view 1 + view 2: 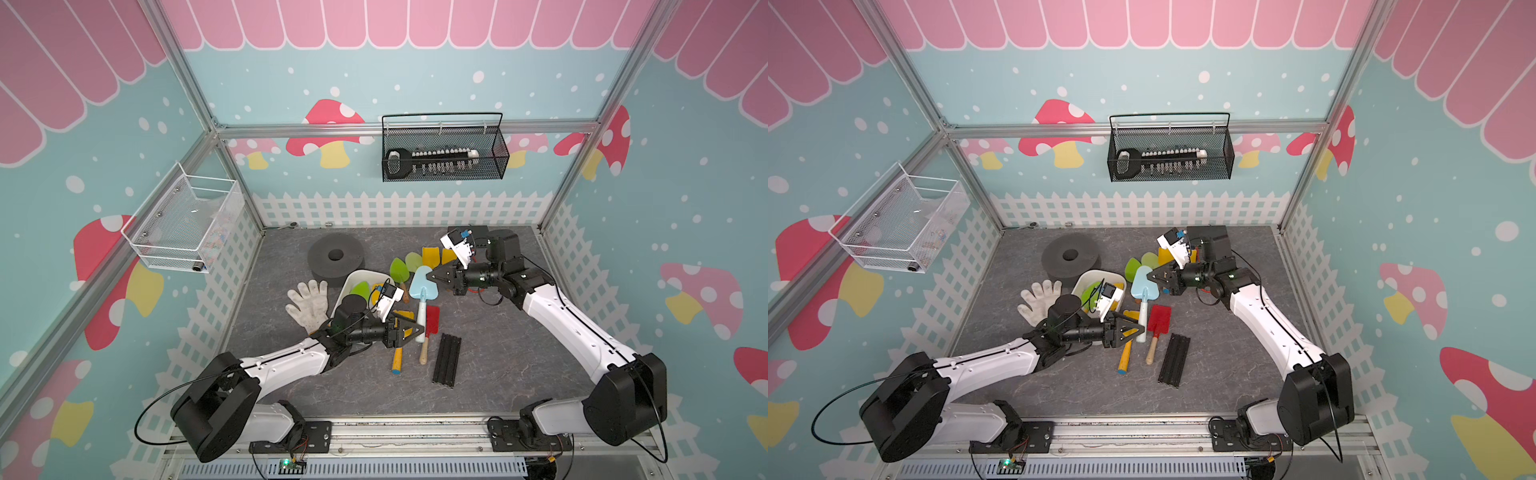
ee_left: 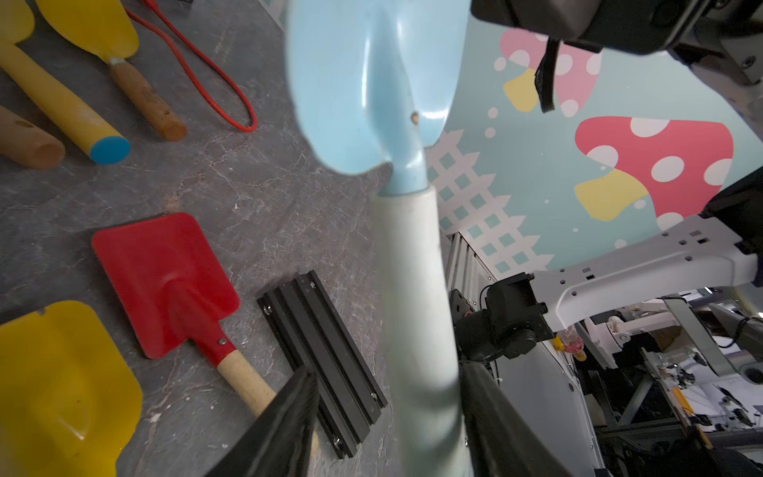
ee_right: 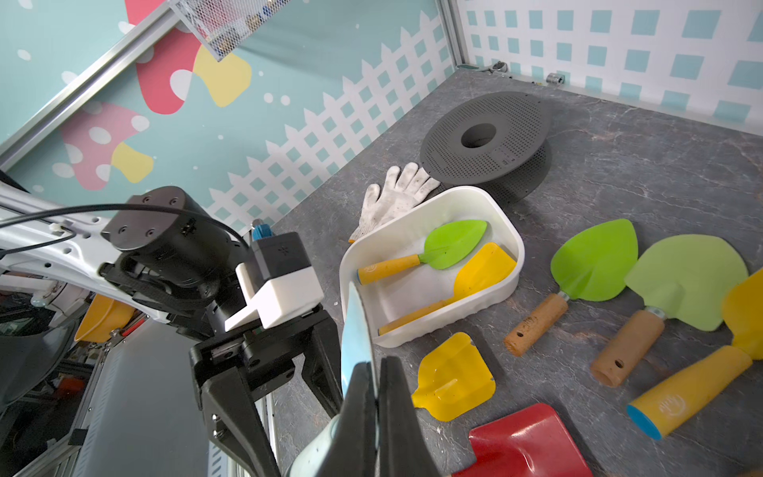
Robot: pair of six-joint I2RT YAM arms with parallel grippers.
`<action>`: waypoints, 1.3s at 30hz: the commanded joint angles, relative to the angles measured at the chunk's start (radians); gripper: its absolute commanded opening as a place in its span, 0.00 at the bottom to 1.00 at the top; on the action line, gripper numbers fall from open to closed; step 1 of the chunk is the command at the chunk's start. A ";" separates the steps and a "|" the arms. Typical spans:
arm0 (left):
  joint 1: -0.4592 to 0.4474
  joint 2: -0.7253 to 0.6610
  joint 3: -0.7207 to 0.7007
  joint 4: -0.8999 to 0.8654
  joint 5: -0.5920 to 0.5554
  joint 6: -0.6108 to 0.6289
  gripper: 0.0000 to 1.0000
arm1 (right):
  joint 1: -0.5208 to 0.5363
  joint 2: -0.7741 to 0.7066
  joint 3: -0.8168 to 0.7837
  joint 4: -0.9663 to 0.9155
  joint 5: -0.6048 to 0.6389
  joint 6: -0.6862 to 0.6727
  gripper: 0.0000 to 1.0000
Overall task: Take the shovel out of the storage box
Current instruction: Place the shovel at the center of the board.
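blue shovel clear of the box, pinched by its blade

the light blue shovel (image 1: 423, 284) hangs above the table just beside the storage box (image 1: 353, 277), not in it. the right gripper (image 3: 375, 367) is clenched on the thin edge of the blade. the left gripper (image 2: 390, 371) stands parted, one finger on each side of the pale handle, with a plain gap on one side, so it grasps nothing. i cannot tell whether the other finger touches the handle. the box holds a green shovel (image 3: 450, 243) and a yellow shovel (image 3: 479, 268).

the step in hand looks like a hand-off, with the left arm taking the load from the right. to do it well, the left fingers should close on the handle before the right ones let go, so it stays held. a pinch on a smooth blade edge, with the long handle reaching out from it, will likely swivel. the right arm should therefore keep steady until the left has hold.

below the handle lie the red shovel (image 1: 432, 320) and the black rail (image 1: 446, 359), close together. a yellow-handled shovel (image 1: 397, 359) lies under the left gripper, and the box rim stands on the left arm's side. the best open room is the bare table past the rail, toward the right arm's base. the far side is crowded with more shovels.
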 commanded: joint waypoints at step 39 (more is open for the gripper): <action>-0.002 -0.121 -0.012 -0.120 -0.249 0.087 0.00 | 0.135 -0.289 -0.153 -0.157 0.641 0.300 0.60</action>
